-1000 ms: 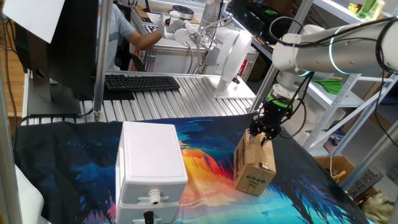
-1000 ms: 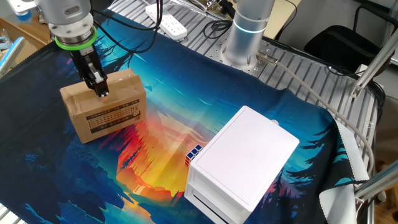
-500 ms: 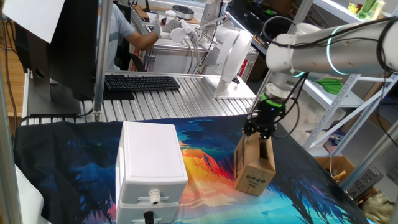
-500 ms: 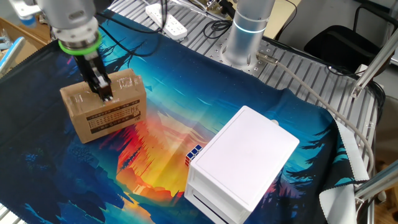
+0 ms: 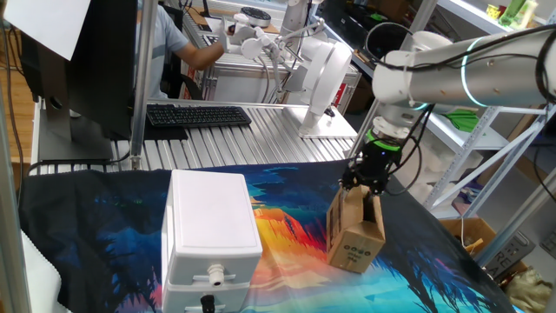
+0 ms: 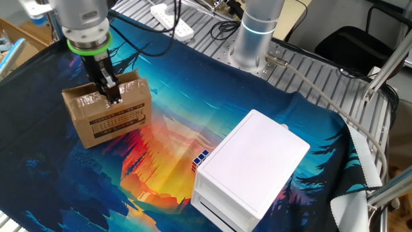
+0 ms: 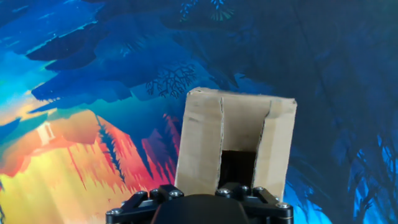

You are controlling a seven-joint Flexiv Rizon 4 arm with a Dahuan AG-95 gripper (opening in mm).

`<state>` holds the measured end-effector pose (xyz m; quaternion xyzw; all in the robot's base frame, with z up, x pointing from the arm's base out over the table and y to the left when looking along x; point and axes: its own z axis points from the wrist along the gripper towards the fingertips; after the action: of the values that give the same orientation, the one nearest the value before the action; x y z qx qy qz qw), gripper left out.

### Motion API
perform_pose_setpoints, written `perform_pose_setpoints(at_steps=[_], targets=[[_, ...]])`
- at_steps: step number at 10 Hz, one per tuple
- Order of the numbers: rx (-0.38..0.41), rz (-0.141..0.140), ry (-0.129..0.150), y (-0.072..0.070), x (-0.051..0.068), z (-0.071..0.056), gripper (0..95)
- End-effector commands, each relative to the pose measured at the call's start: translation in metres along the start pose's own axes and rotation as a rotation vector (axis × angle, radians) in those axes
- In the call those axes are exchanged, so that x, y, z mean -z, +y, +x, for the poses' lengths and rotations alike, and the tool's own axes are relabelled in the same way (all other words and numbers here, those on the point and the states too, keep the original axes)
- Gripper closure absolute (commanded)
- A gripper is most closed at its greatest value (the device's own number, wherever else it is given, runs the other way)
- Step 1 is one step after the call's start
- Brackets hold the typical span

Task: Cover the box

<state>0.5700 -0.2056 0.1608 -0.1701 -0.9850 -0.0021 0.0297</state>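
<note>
Since a second ago the gripper (image 6: 114, 98) has shifted a bit across the top of the box (image 6: 109, 116); it's just over the flaps, fingers look parted with nothing held, but I can't tell for sure. Box sits near one corner of the mat (image 6: 161, 161), well apart from the white case (image 6: 251, 171). It looks light, with thin bendy cardboard, so I'd push on the flaps, not squeeze; mat's soft and there's plenty of room.

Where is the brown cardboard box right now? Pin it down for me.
In one fixed view the box stands on the colourful cloth, right of the white case, directly beneath the gripper. In the other fixed view it sits at far left.
</note>
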Motion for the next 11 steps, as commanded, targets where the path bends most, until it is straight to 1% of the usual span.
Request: perform_pose_setpoints(at_steps=[1,2,3,4,5,6,8,10,11], targets=[[0.0,0.003,0.006,-0.005,0.015,0.001,38.0],[0.004,0.007,0.016,-0.006,0.022,-0.002,38.0],[0.003,0.009,0.031,-0.007,0.029,-0.007,57.0],[-0.004,0.01,0.033,-0.008,0.031,-0.009,57.0],[-0.019,0.009,0.026,-0.008,0.031,-0.009,57.0],[-0.019,0.018,0.018,-0.009,0.03,-0.008,38.0],[-0.033,0.026,0.013,-0.011,0.028,-0.009,38.0],[-0.039,0.023,0.011,-0.011,0.028,-0.009,38.0],[-0.042,0.027,0.01,-0.011,0.028,-0.009,38.0]])
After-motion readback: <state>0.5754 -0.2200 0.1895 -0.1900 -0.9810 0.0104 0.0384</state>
